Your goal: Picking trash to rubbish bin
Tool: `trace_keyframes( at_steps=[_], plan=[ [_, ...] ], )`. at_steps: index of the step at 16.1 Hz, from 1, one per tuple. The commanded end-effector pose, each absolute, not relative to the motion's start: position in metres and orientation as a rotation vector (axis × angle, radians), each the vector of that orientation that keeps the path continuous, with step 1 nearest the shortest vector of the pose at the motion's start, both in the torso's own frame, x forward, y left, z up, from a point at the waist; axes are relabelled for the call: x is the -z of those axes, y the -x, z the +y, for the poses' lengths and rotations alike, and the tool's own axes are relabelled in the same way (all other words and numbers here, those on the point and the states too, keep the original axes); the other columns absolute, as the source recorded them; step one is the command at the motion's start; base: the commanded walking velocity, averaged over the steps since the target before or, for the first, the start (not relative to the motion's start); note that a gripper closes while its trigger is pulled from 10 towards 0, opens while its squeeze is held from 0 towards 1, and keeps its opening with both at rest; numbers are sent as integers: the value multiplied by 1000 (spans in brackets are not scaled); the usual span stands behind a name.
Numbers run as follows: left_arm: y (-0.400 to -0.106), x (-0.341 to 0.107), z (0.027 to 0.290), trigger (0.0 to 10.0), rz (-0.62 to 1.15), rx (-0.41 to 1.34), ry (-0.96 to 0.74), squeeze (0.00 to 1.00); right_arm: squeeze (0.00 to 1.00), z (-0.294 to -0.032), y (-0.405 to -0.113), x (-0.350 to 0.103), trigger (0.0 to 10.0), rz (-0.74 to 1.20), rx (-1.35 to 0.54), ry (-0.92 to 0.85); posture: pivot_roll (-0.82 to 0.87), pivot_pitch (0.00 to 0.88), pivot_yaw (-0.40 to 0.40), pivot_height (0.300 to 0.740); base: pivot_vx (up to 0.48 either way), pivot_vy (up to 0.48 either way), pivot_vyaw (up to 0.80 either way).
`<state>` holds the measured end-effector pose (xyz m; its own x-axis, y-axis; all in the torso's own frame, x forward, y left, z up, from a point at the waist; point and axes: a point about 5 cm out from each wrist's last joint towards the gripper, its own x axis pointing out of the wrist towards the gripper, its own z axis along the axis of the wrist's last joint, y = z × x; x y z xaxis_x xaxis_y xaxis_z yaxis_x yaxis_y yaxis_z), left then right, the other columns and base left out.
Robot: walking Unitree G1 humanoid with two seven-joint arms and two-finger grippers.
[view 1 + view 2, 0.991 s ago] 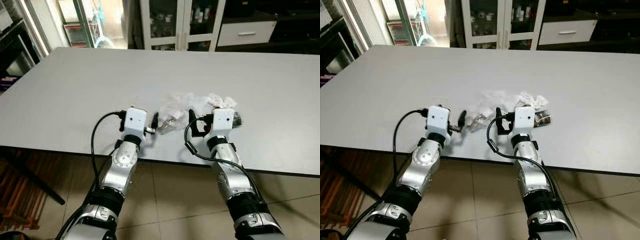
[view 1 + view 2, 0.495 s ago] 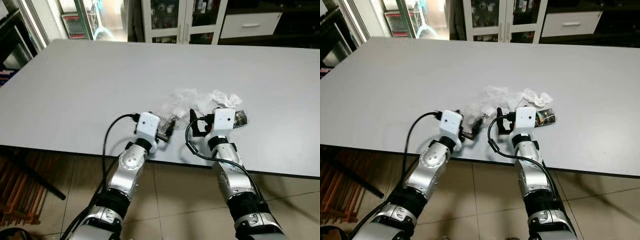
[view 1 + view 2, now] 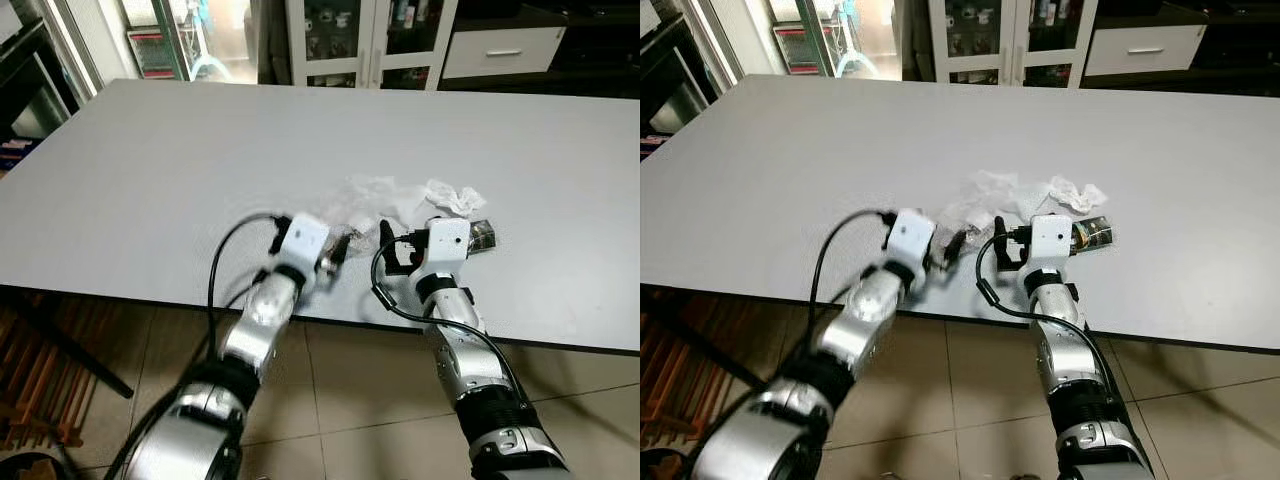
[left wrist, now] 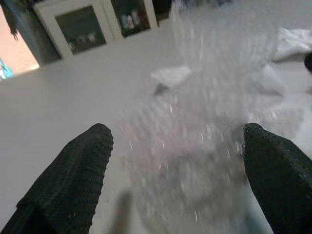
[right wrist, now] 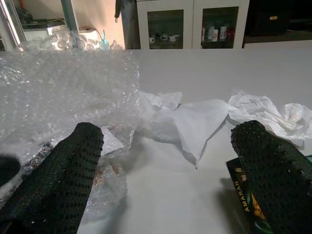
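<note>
Trash clustered near table front edge, within reach of both arms: bubble wrap, crumpled white tissue, dark wrapper. Left gripper spread wide, bubble wrap between fingers, apparently set to close; contact unclear through blur. Right gripper wide open, empty; tissue at 12 o'clock, wrapper by its right fingertip.

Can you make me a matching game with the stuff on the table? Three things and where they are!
Things:
1. bubble wrap
2. crumpled white tissue
3. dark printed packet

Places:
A. right beside the right pincer, on its outer side
B. between the left pincer's open fingers
C. on the table just beyond both pincers

Pairs: 1-B, 2-C, 3-A
</note>
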<state>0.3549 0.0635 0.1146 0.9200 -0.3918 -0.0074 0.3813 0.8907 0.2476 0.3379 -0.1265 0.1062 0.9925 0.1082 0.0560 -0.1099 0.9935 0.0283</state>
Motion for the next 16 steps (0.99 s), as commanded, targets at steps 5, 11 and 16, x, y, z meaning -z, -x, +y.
trace_keyframes(
  at_steps=[5,11,16],
  plan=[
    [-357,-113,49,10000,-15,454,-251,0,0,-123,-338,-109,10000,-61,-116,-35,-114,29,60,740,0,0,0],
    [-359,-100,51,10000,87,399,-342,0,0,-124,-336,-109,10000,-66,-110,-37,-132,33,64,740,0,0,0],
    [-358,-96,48,0,105,389,-355,0,0,-125,-336,-108,10000,-60,-109,-36,-125,46,57,740,0,0,0]
  ],
)
